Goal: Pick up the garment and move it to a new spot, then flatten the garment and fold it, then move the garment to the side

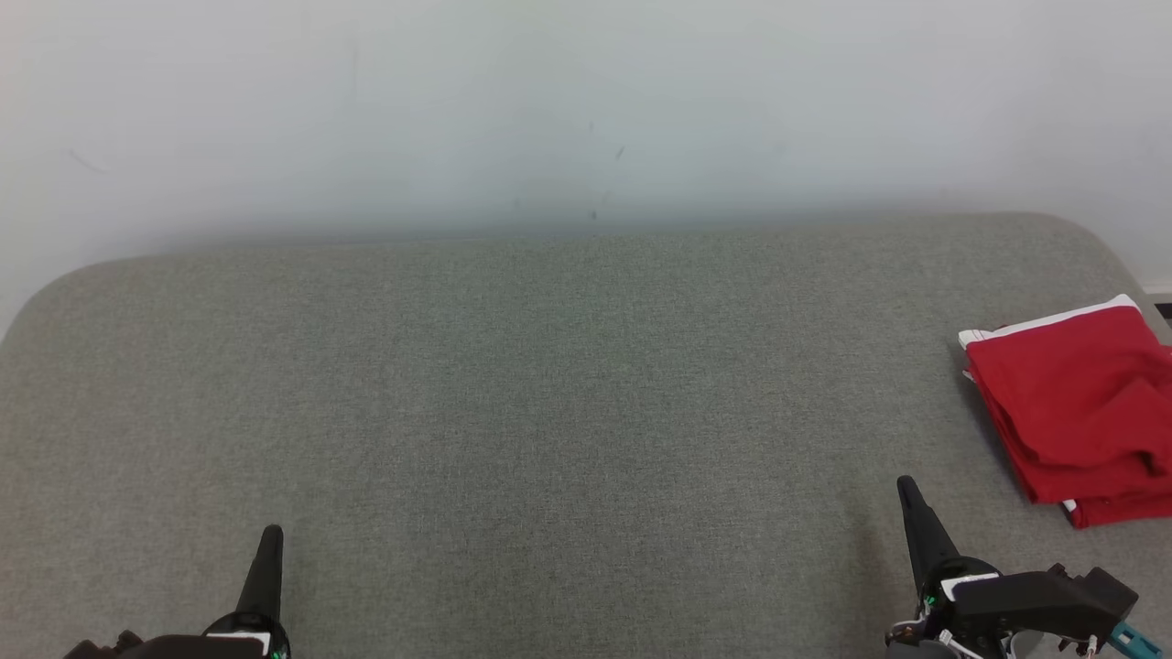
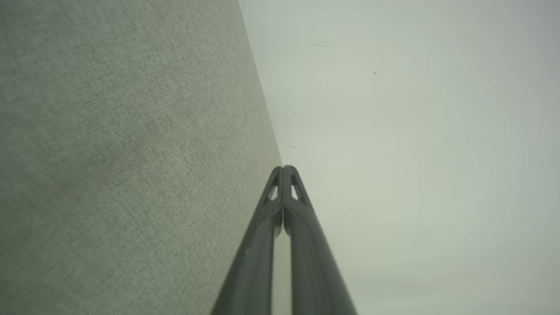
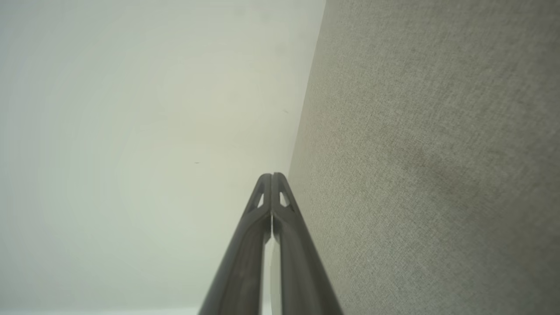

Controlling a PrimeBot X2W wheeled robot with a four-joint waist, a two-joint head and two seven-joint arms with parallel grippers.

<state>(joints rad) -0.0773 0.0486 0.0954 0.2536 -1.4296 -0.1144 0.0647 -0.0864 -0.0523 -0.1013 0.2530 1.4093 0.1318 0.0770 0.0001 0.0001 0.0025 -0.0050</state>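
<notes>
A red garment (image 1: 1076, 407) with a white hem lies folded in a compact stack at the far right edge of the grey fabric surface (image 1: 549, 412). My right gripper (image 1: 906, 485) stands at the lower right, shut and holding nothing, its tips a short way left of the garment's near corner. At the lower left, my left gripper (image 1: 272, 533) is shut too, with nothing in it, far from the garment. In each wrist view the two dark fingers meet at the tips, left gripper (image 2: 283, 168) and right gripper (image 3: 272, 176), against the fabric and the pale wall.
A pale wall (image 1: 586, 110) rises right behind the grey surface, whose back corners are rounded. A dark fitting (image 1: 1163, 309) sits at the right edge past the garment.
</notes>
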